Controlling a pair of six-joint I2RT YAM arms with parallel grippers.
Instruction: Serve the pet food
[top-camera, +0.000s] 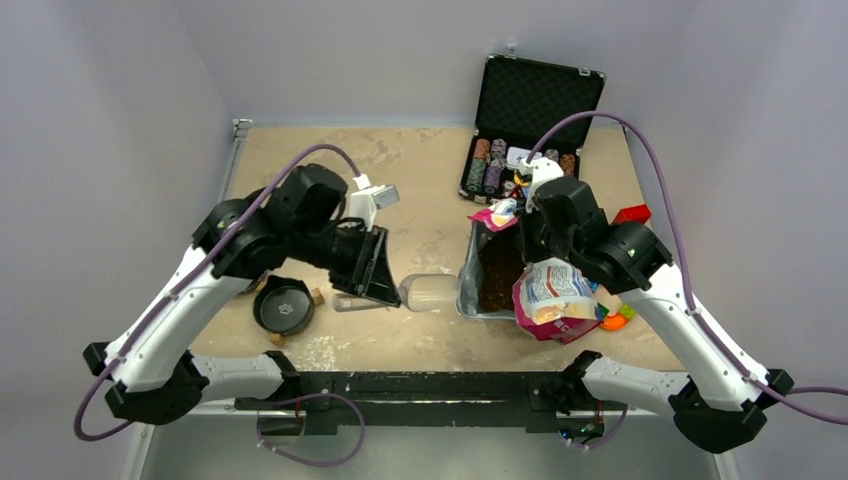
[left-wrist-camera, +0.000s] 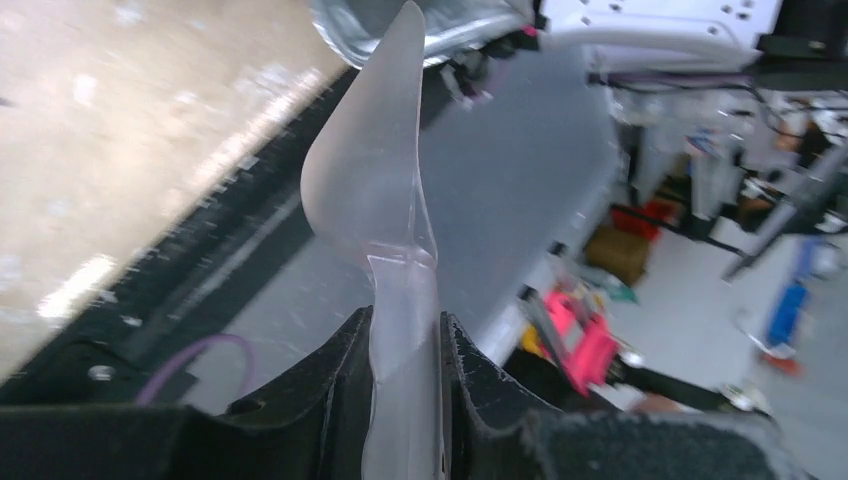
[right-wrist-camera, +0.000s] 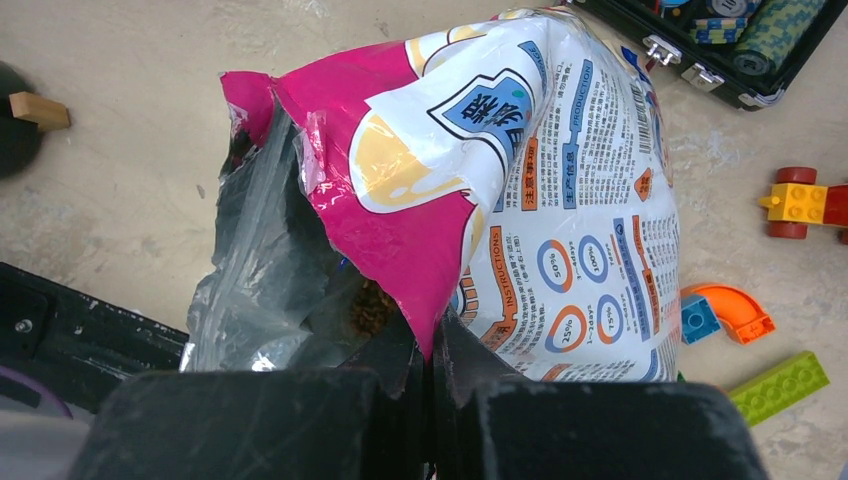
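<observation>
Pinching the pink rim of the pet food bag (right-wrist-camera: 560, 200) between tightly closed jaws, the right gripper (right-wrist-camera: 430, 350) holds its mouth agape, exposing the dark kibble (right-wrist-camera: 372, 310) inside to the clear scoop (left-wrist-camera: 365, 190), whose handle the left gripper (left-wrist-camera: 405, 330) clamps, jaws partly closed.

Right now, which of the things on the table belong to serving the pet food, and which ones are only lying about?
For the job:
- pet food
- its bag, gripped by the right pincer
- clear scoop, gripped by the left pincer
- black bowl, probably the dish to fill

Only lying about:
- poker chip case
- toy bricks
</observation>
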